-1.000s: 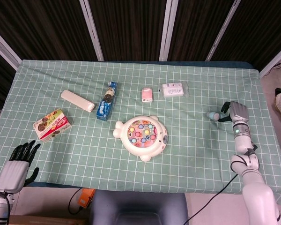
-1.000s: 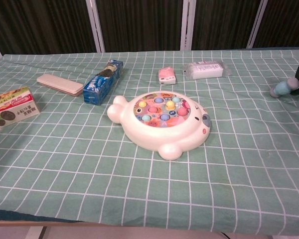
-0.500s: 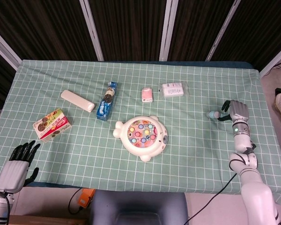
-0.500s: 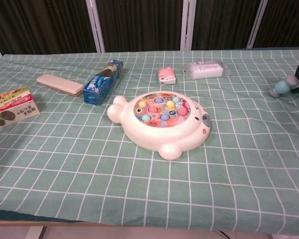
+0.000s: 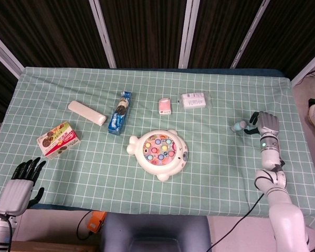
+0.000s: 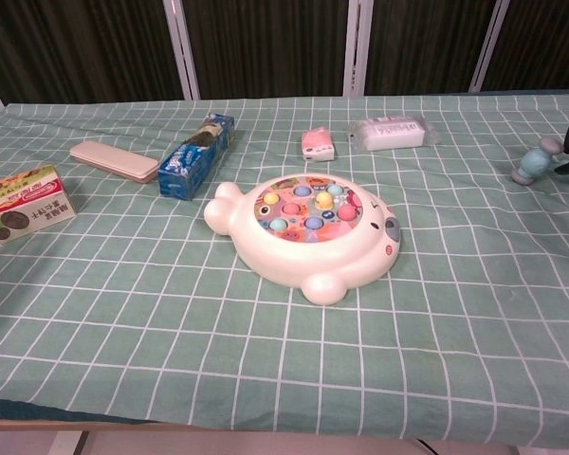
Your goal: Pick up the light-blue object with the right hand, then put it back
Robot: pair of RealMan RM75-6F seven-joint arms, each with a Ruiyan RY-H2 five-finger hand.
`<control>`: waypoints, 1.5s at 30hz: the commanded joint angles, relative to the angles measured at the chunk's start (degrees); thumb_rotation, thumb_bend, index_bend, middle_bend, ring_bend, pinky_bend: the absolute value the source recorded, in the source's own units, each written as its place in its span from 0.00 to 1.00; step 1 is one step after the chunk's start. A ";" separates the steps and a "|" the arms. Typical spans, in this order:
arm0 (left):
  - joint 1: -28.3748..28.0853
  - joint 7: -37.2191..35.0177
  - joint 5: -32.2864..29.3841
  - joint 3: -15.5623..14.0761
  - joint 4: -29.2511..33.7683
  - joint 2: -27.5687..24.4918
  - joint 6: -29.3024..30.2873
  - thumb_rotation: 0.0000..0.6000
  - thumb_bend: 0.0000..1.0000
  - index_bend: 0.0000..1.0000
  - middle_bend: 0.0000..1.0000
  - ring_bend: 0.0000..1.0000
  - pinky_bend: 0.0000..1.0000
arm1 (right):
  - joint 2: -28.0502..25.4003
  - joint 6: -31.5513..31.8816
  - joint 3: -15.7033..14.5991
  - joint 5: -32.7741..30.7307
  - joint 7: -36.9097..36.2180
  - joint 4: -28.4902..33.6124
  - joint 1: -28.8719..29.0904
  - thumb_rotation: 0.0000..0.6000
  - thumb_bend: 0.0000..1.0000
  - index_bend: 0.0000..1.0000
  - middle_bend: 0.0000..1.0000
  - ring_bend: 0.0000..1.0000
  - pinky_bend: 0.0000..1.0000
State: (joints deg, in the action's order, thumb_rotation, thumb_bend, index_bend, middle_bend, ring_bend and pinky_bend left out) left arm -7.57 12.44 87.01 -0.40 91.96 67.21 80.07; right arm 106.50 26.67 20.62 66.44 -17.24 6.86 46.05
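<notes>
Our right hand (image 5: 267, 125) has its fingers curled around one end of the light-blue object (image 5: 240, 125), whose rounded head pokes out at nine o'clock, near the cloth (image 5: 215, 152). We judge it light, rigid, slick plastic; gripping the narrow handle seems safest.

A staged test room, such as a robotics lab, is suggested rather than a home. The tabletop (image 5: 210, 173) is covered by a green checked cloth (image 5: 94, 173), and dark panels (image 5: 142, 31) with pale strips are seen behind it. Unrelated items are spread apart: a whack-a-mole toy (image 5: 159, 153), a snack box (image 5: 58, 139), a biscuit pack (image 5: 120, 113). A cable (image 5: 236, 223) hangs below the edge.
</notes>
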 commanded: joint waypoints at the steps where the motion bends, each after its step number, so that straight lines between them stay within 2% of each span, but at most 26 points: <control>1: 0.00 -0.02 0.02 -0.02 -0.03 0.01 0.04 1.00 0.42 0.00 0.03 0.01 0.10 | 0.22 0.01 0.74 -0.81 1.48 -0.09 0.18 1.00 0.35 0.65 0.61 0.67 0.75; 16: -0.17 0.02 -0.07 -0.11 0.02 0.04 -0.14 1.00 0.42 0.00 0.04 0.01 0.10 | 0.17 -0.05 2.06 -2.29 4.80 0.45 0.19 1.00 0.35 0.65 0.61 0.67 0.75; 24: -0.12 -0.21 0.07 -0.18 0.12 -0.08 0.09 1.00 0.42 0.00 0.04 0.01 0.10 | -0.35 -0.04 2.28 -2.42 3.90 1.50 0.02 1.00 0.35 0.63 0.60 0.67 0.75; 45: -0.04 -0.84 0.61 -0.44 0.16 -0.39 0.47 1.00 0.42 0.00 0.04 0.01 0.10 | -1.59 -0.92 0.25 -0.03 -0.47 2.63 -0.39 1.00 0.31 0.56 0.54 0.65 0.73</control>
State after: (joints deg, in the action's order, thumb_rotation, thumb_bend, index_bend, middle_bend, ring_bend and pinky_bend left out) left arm -7.61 11.60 87.62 -0.83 92.12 66.82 80.54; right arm 104.99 25.78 20.98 66.28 -17.54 9.40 45.70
